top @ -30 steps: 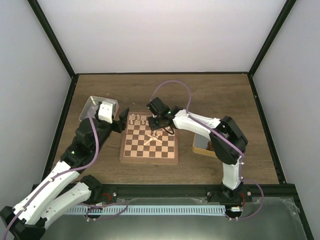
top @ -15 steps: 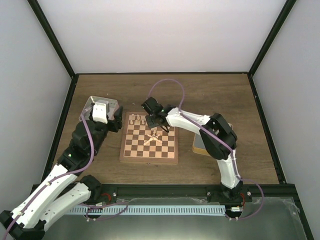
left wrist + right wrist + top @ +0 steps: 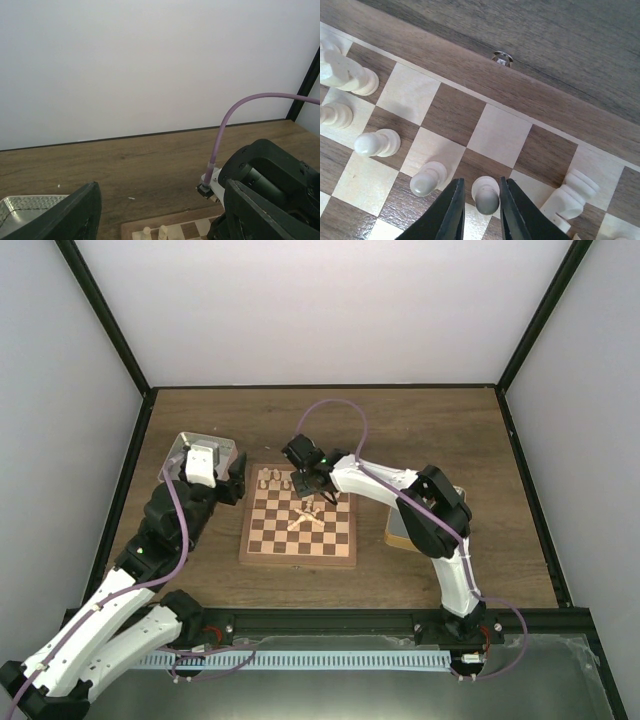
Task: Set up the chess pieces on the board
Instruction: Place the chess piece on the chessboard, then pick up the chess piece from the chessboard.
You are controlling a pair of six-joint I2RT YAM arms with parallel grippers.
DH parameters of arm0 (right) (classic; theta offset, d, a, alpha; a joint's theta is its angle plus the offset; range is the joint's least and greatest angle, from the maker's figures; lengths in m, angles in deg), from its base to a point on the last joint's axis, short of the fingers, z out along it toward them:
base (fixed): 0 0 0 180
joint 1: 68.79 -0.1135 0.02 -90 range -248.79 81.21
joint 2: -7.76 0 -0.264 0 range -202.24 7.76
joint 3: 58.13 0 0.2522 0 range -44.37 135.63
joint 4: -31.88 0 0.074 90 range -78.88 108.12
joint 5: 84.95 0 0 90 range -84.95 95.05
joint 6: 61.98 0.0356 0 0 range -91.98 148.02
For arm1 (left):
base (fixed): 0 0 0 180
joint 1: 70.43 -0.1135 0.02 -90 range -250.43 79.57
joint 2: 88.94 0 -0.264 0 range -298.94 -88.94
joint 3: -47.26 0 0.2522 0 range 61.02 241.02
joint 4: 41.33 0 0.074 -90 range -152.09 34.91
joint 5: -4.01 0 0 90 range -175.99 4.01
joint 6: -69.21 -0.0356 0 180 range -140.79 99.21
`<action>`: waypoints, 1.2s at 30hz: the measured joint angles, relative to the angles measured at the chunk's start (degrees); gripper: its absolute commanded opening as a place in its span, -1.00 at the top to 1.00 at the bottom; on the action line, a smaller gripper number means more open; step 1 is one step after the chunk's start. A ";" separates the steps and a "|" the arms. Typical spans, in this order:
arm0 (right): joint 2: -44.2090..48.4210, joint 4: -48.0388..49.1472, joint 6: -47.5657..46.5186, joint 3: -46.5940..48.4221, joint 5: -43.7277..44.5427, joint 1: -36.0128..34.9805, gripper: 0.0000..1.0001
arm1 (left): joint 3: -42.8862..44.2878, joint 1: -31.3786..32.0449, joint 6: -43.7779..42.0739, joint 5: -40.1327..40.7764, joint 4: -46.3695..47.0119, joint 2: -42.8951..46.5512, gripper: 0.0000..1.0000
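The board (image 3: 298, 557) lies mid-table, with several cream chess pieces standing along its far-left rows (image 3: 275, 480) and a few lying loose in its middle (image 3: 308, 515). My right gripper (image 3: 313, 488) is low over the far rows. In the right wrist view its fingers (image 3: 454, 210) stand slightly apart on either side of an upright pawn (image 3: 486, 194) on a dark square, with thin gaps showing. More pawns (image 3: 426, 180) stand to its left and a rook (image 3: 570, 192) leans at the right. My left gripper (image 3: 232, 485) hovers open and empty off the board's far-left corner.
A metal tray (image 3: 185, 447) sits at the far left behind my left gripper, and its corner (image 3: 20, 210) also shows in the left wrist view. A tan box (image 3: 400, 532) rests right of the board, under the right arm. The right arm's purple cable (image 3: 330, 410) arcs over the far table.
The right gripper shifted left along the far rows with the pawn, then its fingers parted slightly off it. The left gripper swung a little left toward the tray.
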 measured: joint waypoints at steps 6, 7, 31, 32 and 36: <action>0.00 -0.92 -0.04 1.46 -0.04 -0.02 0.43 | 0.00 0.00 0.02 -0.20 0.00 -0.02 -0.38; 0.00 -0.92 -0.04 1.60 -0.04 0.00 0.42 | 0.00 0.00 0.02 -0.22 0.00 -0.04 -0.38; 3.85 -1.99 11.13 -1.42 2.82 6.91 0.28 | -0.09 -0.02 0.24 -1.33 0.00 -0.39 -0.38; 3.72 -2.01 11.15 -1.42 2.54 6.86 0.28 | -0.11 -0.02 0.26 -1.38 0.02 -0.42 -0.38; 2.62 -1.88 11.08 -1.40 0.81 6.80 0.29 | -0.11 -0.02 0.28 -1.46 0.02 -0.42 -0.38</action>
